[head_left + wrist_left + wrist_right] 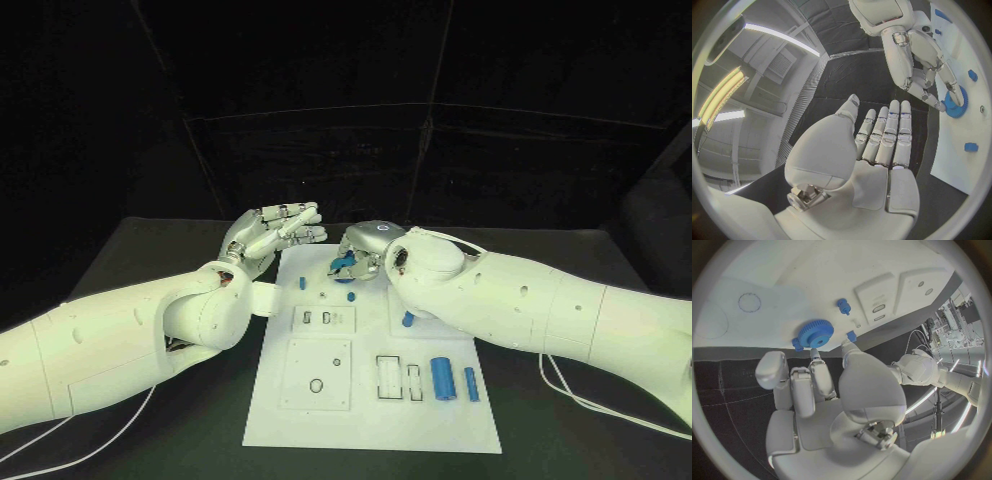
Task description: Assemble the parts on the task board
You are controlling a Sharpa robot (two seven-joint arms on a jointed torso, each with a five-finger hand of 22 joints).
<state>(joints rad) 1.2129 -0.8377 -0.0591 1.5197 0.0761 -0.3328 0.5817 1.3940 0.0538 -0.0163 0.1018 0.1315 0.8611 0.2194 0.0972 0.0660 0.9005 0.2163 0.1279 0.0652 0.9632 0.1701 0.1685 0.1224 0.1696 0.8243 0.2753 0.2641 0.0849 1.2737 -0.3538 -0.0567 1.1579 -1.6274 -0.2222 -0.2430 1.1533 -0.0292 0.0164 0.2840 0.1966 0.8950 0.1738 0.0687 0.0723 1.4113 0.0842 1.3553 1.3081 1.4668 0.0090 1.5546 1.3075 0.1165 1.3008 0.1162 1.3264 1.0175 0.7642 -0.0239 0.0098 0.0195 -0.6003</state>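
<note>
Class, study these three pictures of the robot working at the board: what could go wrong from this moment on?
1. The right hand meets the blue gear only at its fingers' tips, so the gear might slip or tilt.
2. A small blue peg stands close by on the task board; a sideways move could knock it.
3. The left hand hovers open beside the board's far end, near the right hand; the two might collide.
</note>
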